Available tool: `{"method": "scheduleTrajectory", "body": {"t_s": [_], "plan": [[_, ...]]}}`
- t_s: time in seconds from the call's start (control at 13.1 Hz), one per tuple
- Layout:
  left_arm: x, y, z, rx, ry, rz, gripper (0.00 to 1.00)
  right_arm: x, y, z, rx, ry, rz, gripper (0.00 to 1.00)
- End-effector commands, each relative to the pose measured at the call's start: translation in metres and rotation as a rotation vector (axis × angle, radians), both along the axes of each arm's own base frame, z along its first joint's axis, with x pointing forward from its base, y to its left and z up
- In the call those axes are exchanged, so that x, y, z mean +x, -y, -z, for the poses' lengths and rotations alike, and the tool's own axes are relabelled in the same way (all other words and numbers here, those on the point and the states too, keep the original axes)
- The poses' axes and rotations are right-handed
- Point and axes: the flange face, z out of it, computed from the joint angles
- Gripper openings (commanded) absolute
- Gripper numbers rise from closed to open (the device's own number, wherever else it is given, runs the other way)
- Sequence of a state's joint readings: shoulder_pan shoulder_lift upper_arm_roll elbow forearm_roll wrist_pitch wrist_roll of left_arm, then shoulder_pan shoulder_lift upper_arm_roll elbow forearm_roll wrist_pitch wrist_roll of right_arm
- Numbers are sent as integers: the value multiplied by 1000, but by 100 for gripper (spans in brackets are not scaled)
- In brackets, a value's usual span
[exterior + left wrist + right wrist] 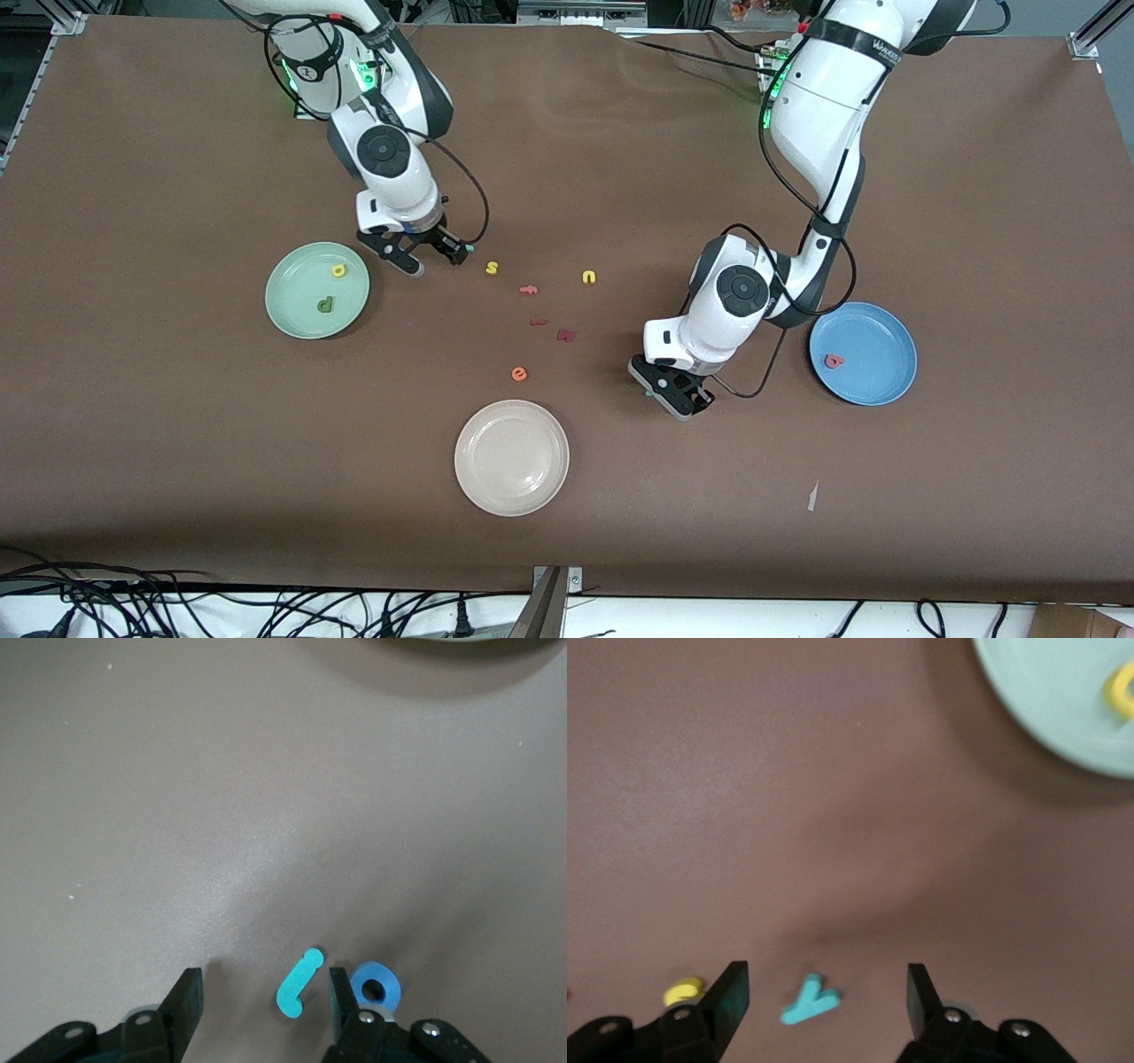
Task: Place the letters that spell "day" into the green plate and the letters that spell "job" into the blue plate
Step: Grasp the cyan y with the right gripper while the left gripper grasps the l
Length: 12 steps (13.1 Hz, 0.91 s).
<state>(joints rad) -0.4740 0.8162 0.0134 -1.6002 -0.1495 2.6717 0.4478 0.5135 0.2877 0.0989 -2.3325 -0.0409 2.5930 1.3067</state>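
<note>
While we look down from the front, we see a big brown desk [177, 461] that fills most of the room we can see. Black cables run along its near edge, and a small white scrap [812, 496] lies toward the near corner at the left arm's end.

Some things are hard to see. The left gripper [678, 394] hides the teal j [299, 981] and the blue o [376, 985] from the front; only the left wrist view shows them. The j lies flat on the desk between the spread fingers, and the o lies just beside one finger, outside the gap. That gripper is released and holds nothing. The right gripper [423, 257] partly hides the teal y [810, 1000], which shows whole only in the right wrist view, flat on the desk between its wide fingers. This gripper is released too, with nothing in it. It is low over the desk just beside the green plate [282, 306].

The green plate sits toward the right arm's end of the desk. The yellow a [338, 270] and the dark green d [325, 305] lie in it. The blue plate [890, 385] sits toward the left arm's end, and the pinkish-red b [833, 361] lies in it.

Near the middle of the desk we see the yellow s [492, 267], the yellow n [589, 277], the pink f [529, 289], the orange e [519, 374] and two dark red letters [565, 335] we cannot read. A cream plate [469, 483] sits near the near edge.
</note>
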Motion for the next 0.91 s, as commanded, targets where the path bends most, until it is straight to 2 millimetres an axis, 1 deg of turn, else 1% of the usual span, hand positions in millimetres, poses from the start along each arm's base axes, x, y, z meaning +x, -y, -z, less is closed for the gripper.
{"method": "scheduleTrajectory", "body": {"t_s": [0.0,0.08,0.15,0.23,0.38,0.46,0.53,0.69,0.76,0.84], "plan": [[3,6,8,11,19,25,65,-16,-24,20,22,19,155,77],[3,5,8,10,24,22,65,-19,-26,23,20,14,157,74],[1,9,8,10,24,28,63,-20,-27,27,17,10,166,69],[0,11,8,10,23,30,58,-22,-29,29,20,13,174,69],[-2,15,8,10,23,36,39,-22,-28,33,20,12,173,65],[-1,15,7,9,25,38,30,-23,-28,37,18,7,175,61],[-2,15,9,11,22,38,26,-22,-27,38,18,9,175,58],[-1,14,8,11,24,37,20,-22,-25,42,11,3,178,45],[-1,14,8,13,25,39,11,-22,-25,45,8,0,175,37],[-1,15,8,19,28,47,7,-21,-25,45,9,1,175,23]]}}
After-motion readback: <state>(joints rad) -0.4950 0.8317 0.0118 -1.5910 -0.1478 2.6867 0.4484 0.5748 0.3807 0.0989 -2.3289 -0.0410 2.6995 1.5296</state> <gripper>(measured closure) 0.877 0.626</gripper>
